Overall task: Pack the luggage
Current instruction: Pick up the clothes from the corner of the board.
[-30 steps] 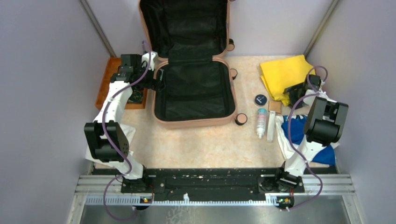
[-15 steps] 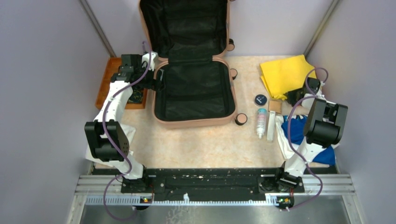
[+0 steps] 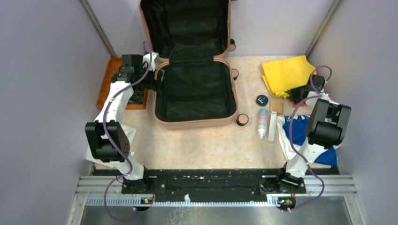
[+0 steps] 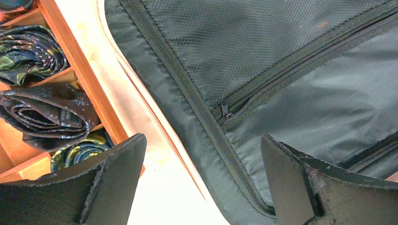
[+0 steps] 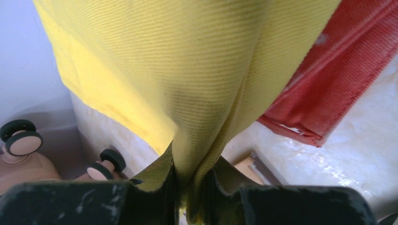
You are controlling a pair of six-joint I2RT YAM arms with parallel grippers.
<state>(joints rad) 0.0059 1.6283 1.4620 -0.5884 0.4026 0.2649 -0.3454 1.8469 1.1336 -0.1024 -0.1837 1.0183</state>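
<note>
While the luggage (image 3: 195,91) lay open at the far middle of the table (image 3: 211,145), its peach-pink hard shell showed rounded corners. The near half lay flat and the lid stood up against the back wall, its top cut off by the frame. Its black lining was part honeycomb mesh, part smooth fabric with a dull sheen, crossed by zips with a small metal pull (image 4: 225,108).

The left gripper (image 4: 201,143) hung over the case's left rim with its matte, scuffed fingers spread wide and nothing between them. Just left of the case sat an orange wooden tray (image 4: 80,70) with thin dividers, holding rolled ties (image 4: 44,115) of dark patterned silk. From above, the left arm covered much of the tray.

At the far right, the right gripper (image 5: 192,173) was clamped on a fold of yellow cloth (image 5: 178,70) with a fine twill weave. That cloth filled most of the wrist view and hid what lay behind it. Only a strip of ribbed red cloth (image 5: 338,75) showed to its right. Two black-rimmed wheels (image 5: 21,138) with pink hubs showed to its left.

Between the case and the right arm lay a black lid (image 3: 262,100), a clear bottle (image 3: 262,123) on its side, a white tube (image 3: 272,127) and a tan block (image 3: 276,107). Their labels were too small to read. A blue cloth (image 3: 300,131) lay partly under the right arm.
</note>
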